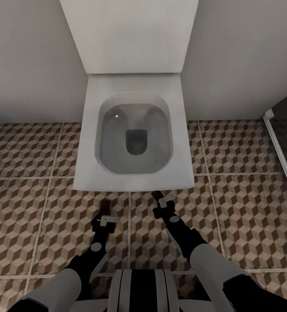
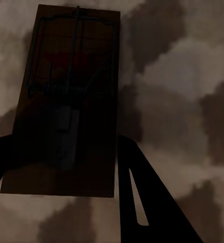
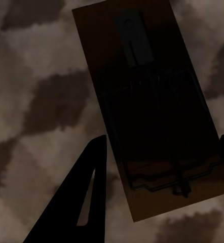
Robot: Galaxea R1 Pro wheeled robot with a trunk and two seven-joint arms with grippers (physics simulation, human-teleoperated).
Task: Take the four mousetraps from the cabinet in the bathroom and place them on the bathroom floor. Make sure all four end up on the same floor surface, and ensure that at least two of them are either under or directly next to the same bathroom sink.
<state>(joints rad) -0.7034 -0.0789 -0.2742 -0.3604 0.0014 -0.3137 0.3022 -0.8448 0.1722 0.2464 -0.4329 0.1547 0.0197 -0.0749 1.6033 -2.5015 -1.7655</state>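
Observation:
In the left wrist view a brown wooden mousetrap (image 2: pixel 71 66) with a dark wire spring and a red mark sits between the fingers of my left gripper (image 2: pixel 61 147), which is shut on it. My right gripper (image 3: pixel 165 142) is likewise shut on a second mousetrap (image 3: pixel 142 76). In the head view both grippers, left (image 1: pixel 105 213) and right (image 1: pixel 160 200), hang low over the cube-patterned bathroom floor (image 1: pixel 238 208), just in front of the toilet. A brown tip of a mousetrap (image 1: pixel 157 195) pokes past the right fingers. The cabinet and the bathroom sink are out of view.
A square white toilet (image 1: pixel 134 130) with its lid up stands straight ahead against the pale wall. At the right edge runs a white frame rail (image 1: pixel 282 156) with a dark panel behind it. Tiled floor extends to both sides of the toilet.

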